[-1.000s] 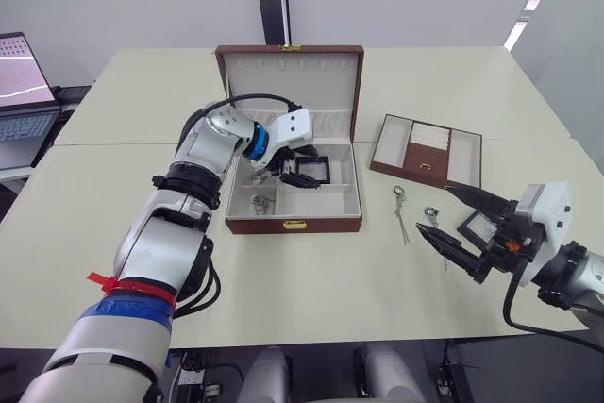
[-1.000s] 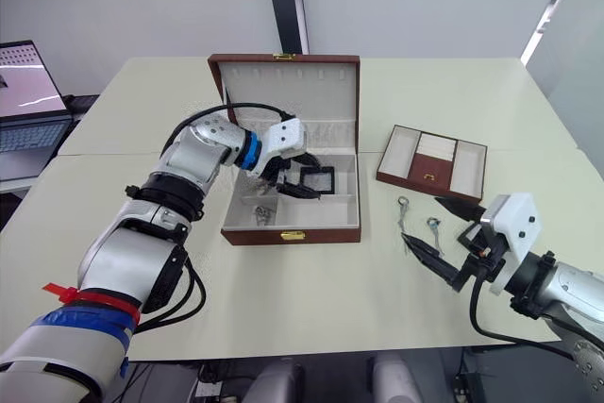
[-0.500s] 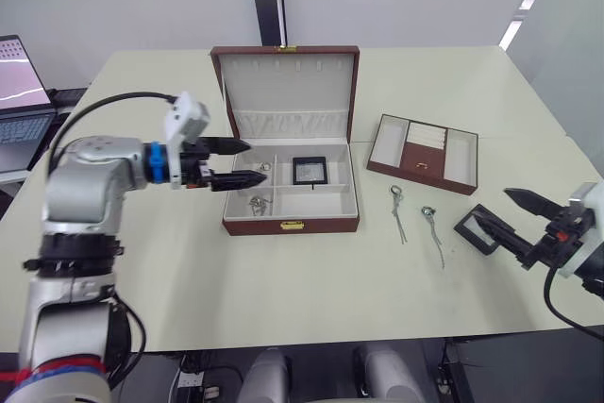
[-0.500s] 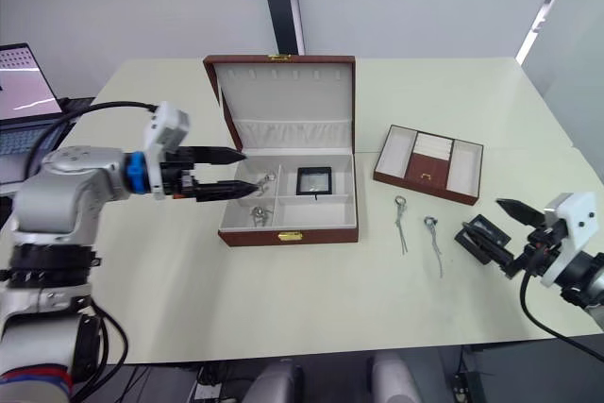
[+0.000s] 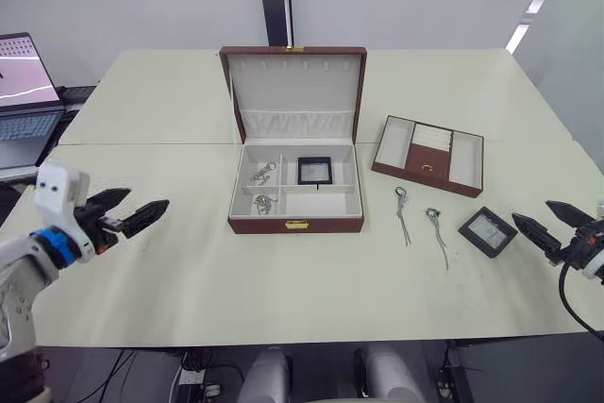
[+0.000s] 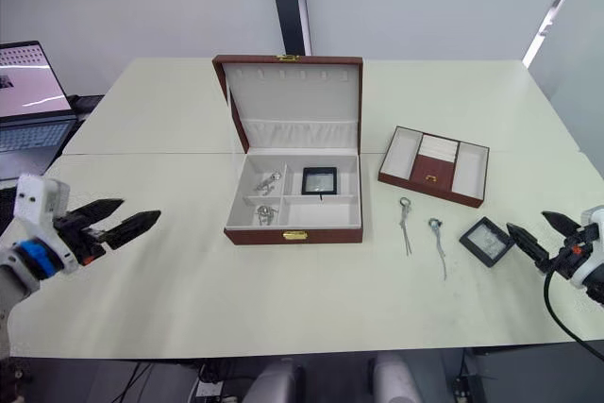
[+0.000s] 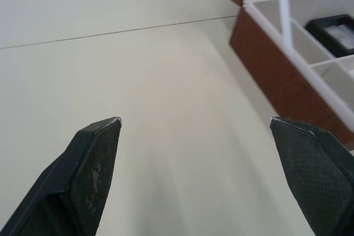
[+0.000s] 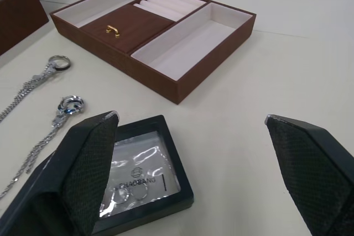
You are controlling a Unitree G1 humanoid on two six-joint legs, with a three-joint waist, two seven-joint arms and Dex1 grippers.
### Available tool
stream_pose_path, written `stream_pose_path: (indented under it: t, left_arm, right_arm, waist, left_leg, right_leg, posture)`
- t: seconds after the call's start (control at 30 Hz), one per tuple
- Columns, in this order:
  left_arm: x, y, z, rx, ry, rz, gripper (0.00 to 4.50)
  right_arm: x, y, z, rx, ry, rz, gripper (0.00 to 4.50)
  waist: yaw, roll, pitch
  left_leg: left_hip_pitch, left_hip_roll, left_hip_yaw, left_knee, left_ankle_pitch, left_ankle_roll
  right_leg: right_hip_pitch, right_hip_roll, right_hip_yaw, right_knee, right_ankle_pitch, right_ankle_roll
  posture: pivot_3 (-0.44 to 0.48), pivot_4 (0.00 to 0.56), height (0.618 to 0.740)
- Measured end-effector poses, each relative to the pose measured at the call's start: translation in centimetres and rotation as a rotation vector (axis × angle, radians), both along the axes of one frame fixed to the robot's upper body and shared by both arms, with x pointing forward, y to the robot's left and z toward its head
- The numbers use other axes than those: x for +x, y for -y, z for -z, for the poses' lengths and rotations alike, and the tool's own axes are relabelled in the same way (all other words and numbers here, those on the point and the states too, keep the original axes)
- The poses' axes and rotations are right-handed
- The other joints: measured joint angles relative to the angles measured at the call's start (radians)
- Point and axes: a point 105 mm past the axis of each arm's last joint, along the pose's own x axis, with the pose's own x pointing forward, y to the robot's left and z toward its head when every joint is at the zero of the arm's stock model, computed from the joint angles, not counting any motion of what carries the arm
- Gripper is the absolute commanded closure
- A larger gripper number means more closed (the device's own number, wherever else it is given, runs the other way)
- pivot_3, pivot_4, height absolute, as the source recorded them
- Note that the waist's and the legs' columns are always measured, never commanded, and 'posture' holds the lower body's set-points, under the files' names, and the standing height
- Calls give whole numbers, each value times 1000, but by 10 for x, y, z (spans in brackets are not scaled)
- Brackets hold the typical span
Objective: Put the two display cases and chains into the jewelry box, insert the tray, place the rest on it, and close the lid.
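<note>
Your right tool (image 6: 545,239) is wide open and empty beside the display case (image 6: 487,241) on the table (image 6: 311,299); grip its stiff black frame edges, because the glossy window looks slippery.

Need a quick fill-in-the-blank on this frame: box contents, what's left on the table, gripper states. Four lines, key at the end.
1. The lid of the jewelry box stands ____.
2. One display case lies inside the box; the other display case lies on the ____.
3. The number of chains lying between the box and that outer case is ____.
4. The left gripper and the right gripper are both ____.

Missing words: open; table; two; open
</note>
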Motion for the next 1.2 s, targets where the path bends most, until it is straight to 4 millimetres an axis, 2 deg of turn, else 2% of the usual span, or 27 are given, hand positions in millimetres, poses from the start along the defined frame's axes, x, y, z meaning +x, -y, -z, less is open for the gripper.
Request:
stream_pose_path:
  t: [0.13,0.43,0.73,1.2]
  left_arm:
    - [-14,-15,10,30,15,-116,54]
    - [-42,-61,20,95,86,-381,54]
    - [-45,-61,23,101,97,-392,54]
    - [-36,-50,27,80,90,-351,54]
  right_arm:
    - [6,10,0,-18,2,19,0]
    - [10,25,7,-66,14,100,0]
    - [11,28,9,-65,31,127,0]
    - [15,23,7,-61,36,101,0]
  waist:
    - [0,0,0]
    - [0,0,0]
    - [0,0,-1]
    - [0,0,-1]
  left_leg:
    - [0,0,0,0,0,0]
    - [0,0,1,0,0,0]
    - [0,0,1,0,0,0]
    - [0,-1,1,0,0,0]
  right_leg:
    - [0,0,0,0,0,0]
    - [0,0,0,0,0,0]
    - [0,0,0,0,0,0]
    - [0,0,0,0,0,0]
  posture:
    - [0,150,740]
    - [0,150,740]
    - [0,150,740]
    - [0,150,740]
